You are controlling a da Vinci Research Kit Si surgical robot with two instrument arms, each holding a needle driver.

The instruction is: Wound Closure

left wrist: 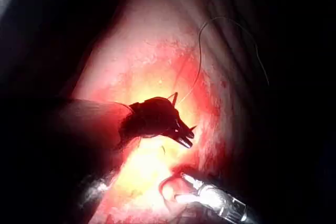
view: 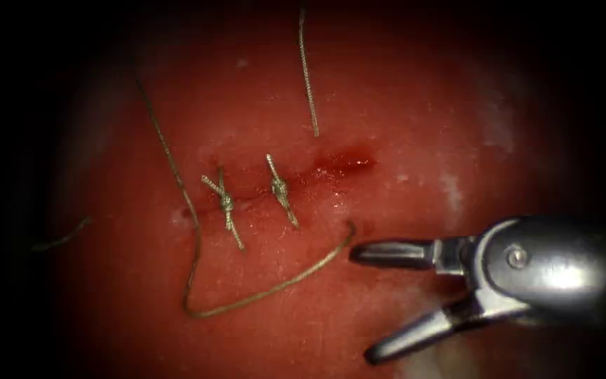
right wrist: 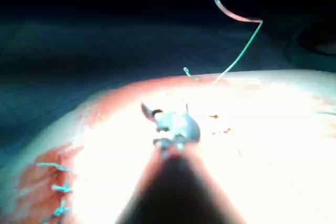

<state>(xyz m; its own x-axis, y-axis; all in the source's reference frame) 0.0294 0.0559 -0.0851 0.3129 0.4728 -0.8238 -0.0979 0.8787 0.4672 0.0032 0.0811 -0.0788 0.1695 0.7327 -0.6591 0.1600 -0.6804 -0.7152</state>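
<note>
On the glossy red tissue (view: pixel 401 126), the cut (view: pixel 296 179) is seen closed by 2 knotted stitches (view: pixel 226 203) at its left, with red fluid (view: pixel 345 163) pooled at its right end. The right tool (view: pixel 366 302), smooth grey metal, is held near and right of the cut with jaws spread and nothing gripped, its far jaw tip just beside the end of a braided thread (view: pixel 275 286) looped on the tissue. The curved needle (right wrist: pixel 223 4) is recorded in the right wrist view, raised off the tissue, while the left tool (left wrist: pixel 185 139) is recorded in the left wrist view, its jaw state not determinable.

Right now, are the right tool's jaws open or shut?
Open. In the endoscope view the right tool shows its two jaws spread wide apart with bare tissue between them, holding nothing; the thread lies free beside them.
</note>
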